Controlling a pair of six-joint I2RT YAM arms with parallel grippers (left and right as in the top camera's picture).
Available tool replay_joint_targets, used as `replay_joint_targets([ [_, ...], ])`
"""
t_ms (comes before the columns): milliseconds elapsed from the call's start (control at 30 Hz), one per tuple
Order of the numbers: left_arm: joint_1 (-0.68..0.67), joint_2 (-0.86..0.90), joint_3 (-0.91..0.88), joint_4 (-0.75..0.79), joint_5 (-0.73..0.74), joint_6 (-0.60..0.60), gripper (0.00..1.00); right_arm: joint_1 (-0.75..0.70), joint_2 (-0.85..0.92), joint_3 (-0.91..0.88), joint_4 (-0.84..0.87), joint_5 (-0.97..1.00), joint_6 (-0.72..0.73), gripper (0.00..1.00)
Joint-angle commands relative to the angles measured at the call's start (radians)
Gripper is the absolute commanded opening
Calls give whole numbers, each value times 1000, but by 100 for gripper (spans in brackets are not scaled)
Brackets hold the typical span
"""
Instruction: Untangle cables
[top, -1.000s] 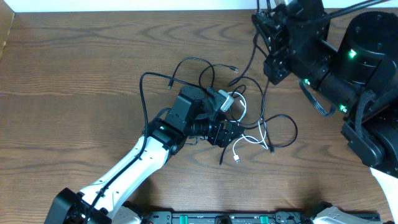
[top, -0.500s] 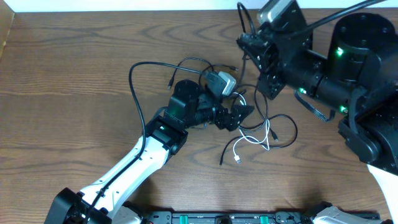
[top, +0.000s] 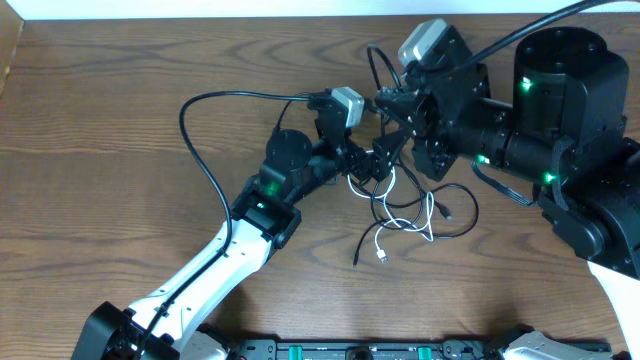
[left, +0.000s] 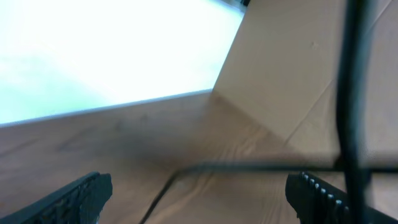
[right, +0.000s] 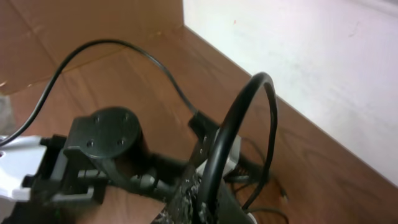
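Note:
A tangle of thin black cables (top: 447, 212) and one white cable (top: 376, 238) lies on the wooden table at centre right. My right gripper (top: 388, 100) is shut on a black cable (right: 231, 121), which loops up out of its jaws (right: 204, 200); the loop also shows in the overhead view (top: 372, 62). My left gripper (top: 371, 161) is lifted and tilted just below the right one, over the tangle's far-left part. In the left wrist view its jaws (left: 199, 190) are wide open with nothing held. A thin black cable (left: 186, 169) hangs in the air in front of them.
The left arm's own thicker black wire (top: 186, 120) arcs over the table to its wrist camera. The right arm's bulky forearm and wrist fill the right side. A cardboard wall (left: 292, 68) and a white wall (right: 298, 56) stand behind the table.
My right gripper has moved left, carrying the black cable with it. My left gripper has risen and swung toward the far side, close under the right one. The tangle has been pulled slightly.

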Motion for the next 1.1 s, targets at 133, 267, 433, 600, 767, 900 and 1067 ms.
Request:
replay_joint_targets([
  [133, 0, -1, 7, 115, -60, -93, 81, 6, 0, 7, -51, -42, -23, 1],
  [267, 0, -1, 7, 119, -70, -101, 19, 6, 0, 7, -54, -35, -27, 1],
  [433, 0, -1, 7, 111, -105, -127, 8, 5, 0, 7, -55, 80, -29, 1],
  [600, 0, -2, 7, 111, -103, -134, 7, -24, 0, 7, -59, 167, -14, 7],
  [767, 0, -7, 7, 110, -40, -137, 7, -81, 0, 7, -53, 468, 158, 99],
  [900, 0, -22, 7, 110, -9, -138, 8, -179, 4, 7, -55, 623, 252, 99],
  [1067, 2, -70, 7, 114, -5, -181, 7, -343, 30, 7, -97, 489, 185, 99],
])
